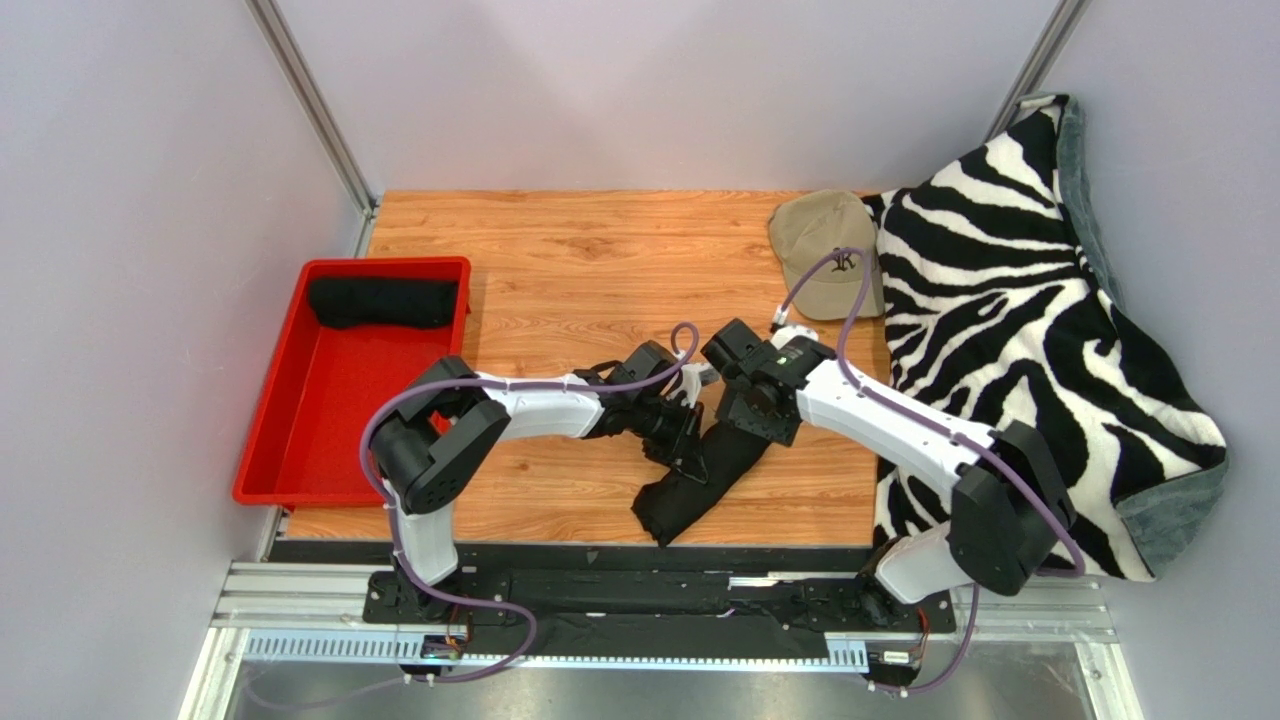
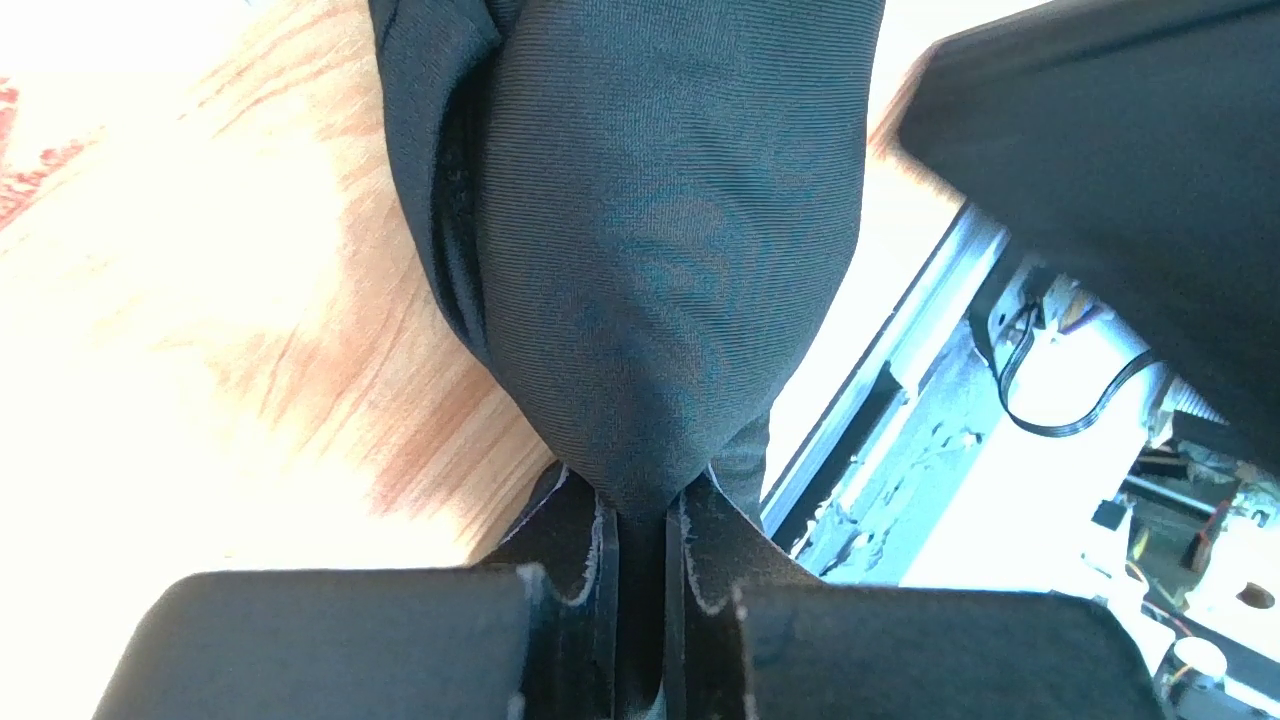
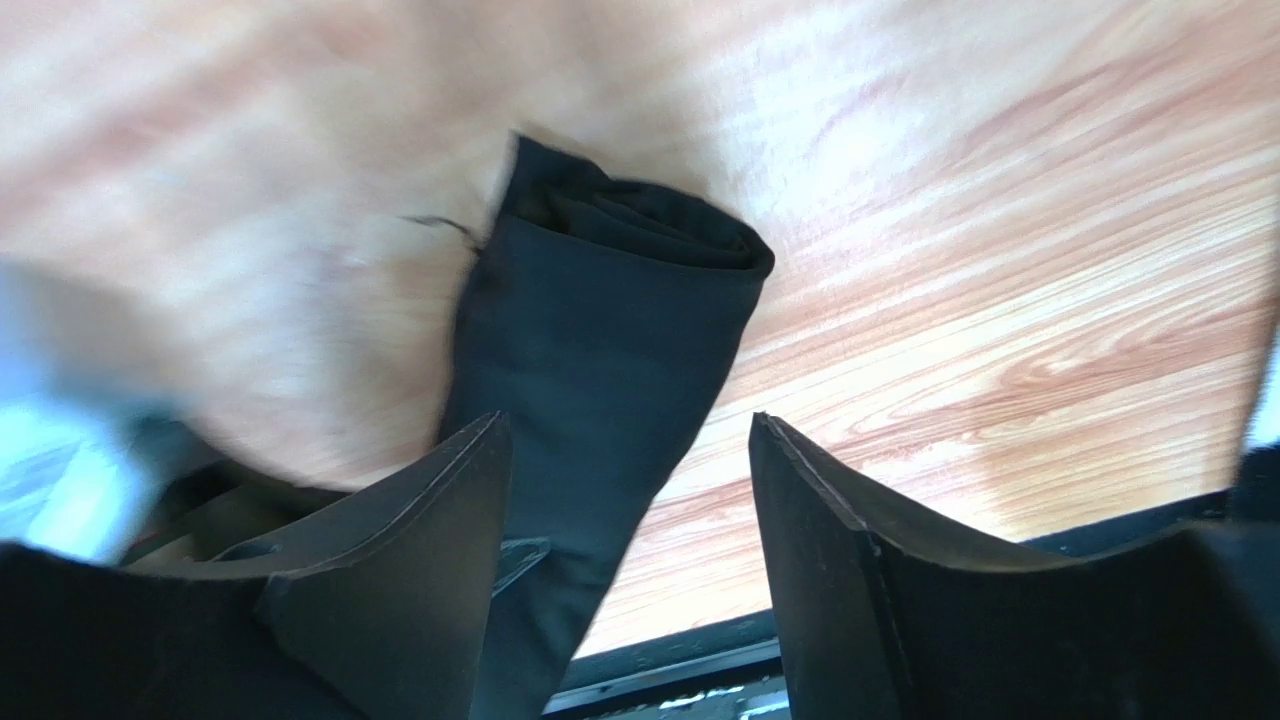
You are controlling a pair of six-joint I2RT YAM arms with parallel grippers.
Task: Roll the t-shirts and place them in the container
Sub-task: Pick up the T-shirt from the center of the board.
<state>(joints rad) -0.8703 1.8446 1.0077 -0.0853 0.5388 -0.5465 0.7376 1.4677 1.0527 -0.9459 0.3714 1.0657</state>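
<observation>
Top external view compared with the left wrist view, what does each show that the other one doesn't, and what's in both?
Only the top external view: the red tray with a rolled black t-shirt at its far end, the tan cap and the zebra-print blanket at the right. Only the left wrist view: the left end effector up close, shut on a pinch of fabric. Both: the black t-shirt being gripped, over the wooden table.

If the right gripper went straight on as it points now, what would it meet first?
Probably the black t-shirt, lying just ahead of the open right gripper, then the wooden table beneath it; depth is unclear.
</observation>
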